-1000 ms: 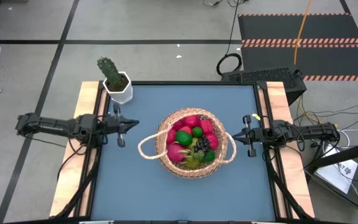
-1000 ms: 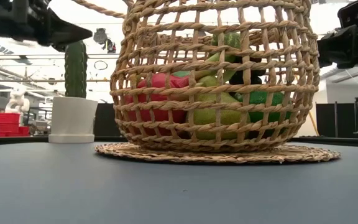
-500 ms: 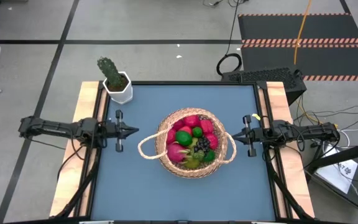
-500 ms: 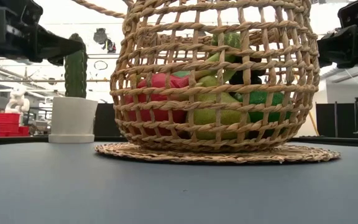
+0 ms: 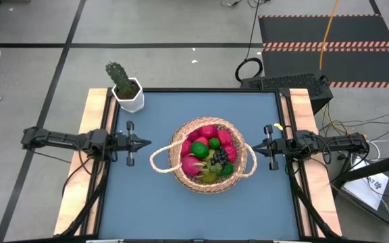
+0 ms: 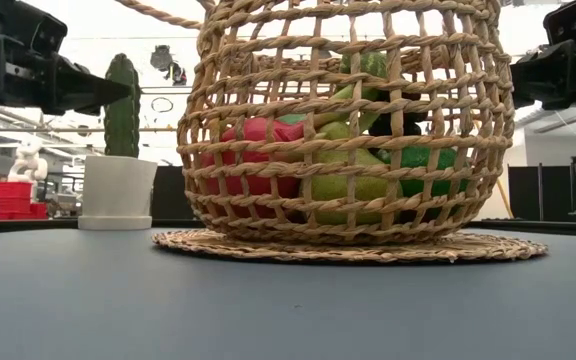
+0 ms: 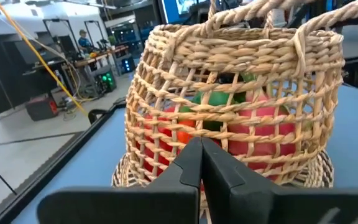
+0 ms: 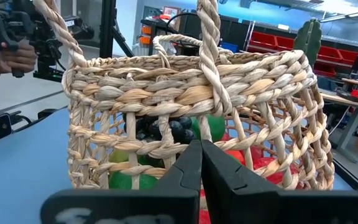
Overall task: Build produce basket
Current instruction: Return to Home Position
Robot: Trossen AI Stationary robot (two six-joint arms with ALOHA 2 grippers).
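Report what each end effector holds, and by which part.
Nothing is held. The left end effector and right end effector are both shut and empty, flanking the basket, apart from it.

Grey tiled floor [image 5: 181, 27] surrounds the blue counter [image 5: 147, 202] and its wooden side rails [image 5: 69, 202]. At upper right lies a black mat [image 5: 296, 30] edged with orange hazard stripes, crossed by a yellow cable [image 5: 328, 27]. Red bins [image 6: 8, 195] sit at the low view's left edge.

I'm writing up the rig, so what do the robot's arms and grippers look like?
The left arm and right arm are slim black tubes with bulkier black joints. The left gripper and right gripper each have two black wedge-shaped jaws.
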